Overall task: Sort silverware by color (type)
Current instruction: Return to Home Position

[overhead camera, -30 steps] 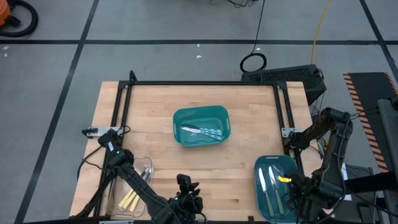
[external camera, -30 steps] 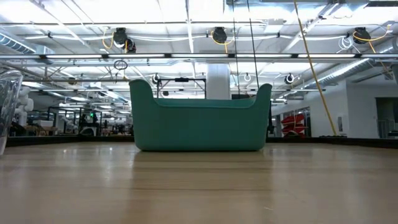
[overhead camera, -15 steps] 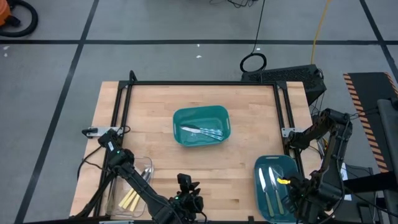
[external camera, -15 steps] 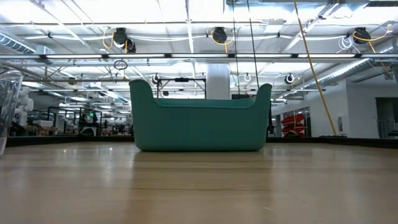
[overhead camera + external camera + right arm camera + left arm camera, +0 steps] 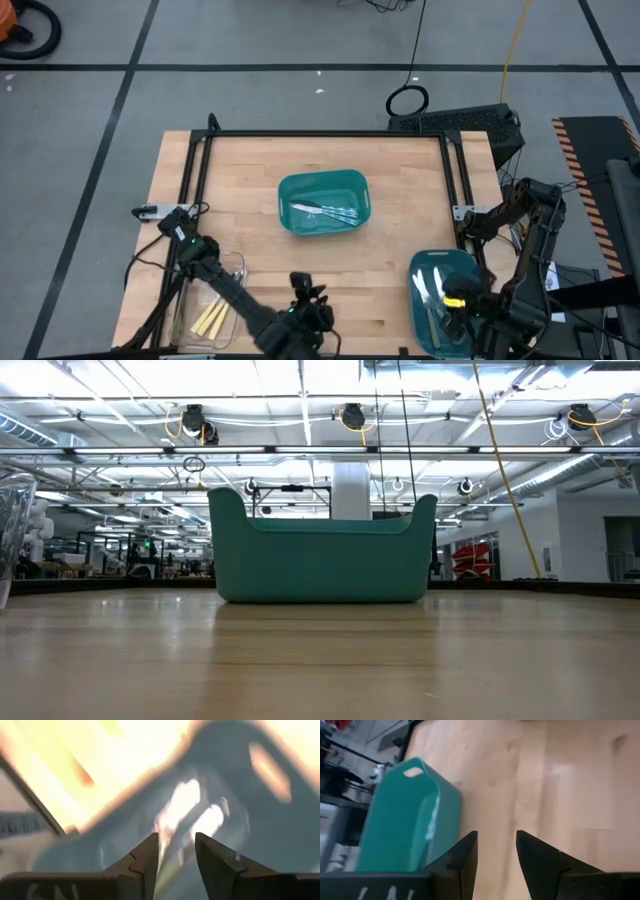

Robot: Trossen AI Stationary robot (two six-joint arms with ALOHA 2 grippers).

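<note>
Silverware lies in three containers. A teal bin (image 5: 323, 203) at the table's middle holds silvery pieces (image 5: 325, 211). A second teal bin (image 5: 438, 300) at the near right holds silver-headed pieces (image 5: 428, 288), some with light green handles. A clear container (image 5: 208, 305) at the near left holds pale yellow-handled pieces (image 5: 208, 322). My right gripper (image 5: 455, 302) hangs over the right bin, pointing down, open (image 5: 174, 851), with blurred silvery pieces below it. My left gripper (image 5: 308, 300) is open (image 5: 496, 855) above bare wood at the near middle, holding nothing.
A black frame (image 5: 325, 133) runs along the table's far edge and down both sides. Bare wood (image 5: 250, 190) lies around the middle bin. In the low view only the middle bin (image 5: 322, 550) and the clear container's wall (image 5: 12, 530) show.
My right gripper has turned about its wrist while staying over the right bin. The pieces in that bin lie differently now than a second ago. The middle bin and the clear container have kept still.
</note>
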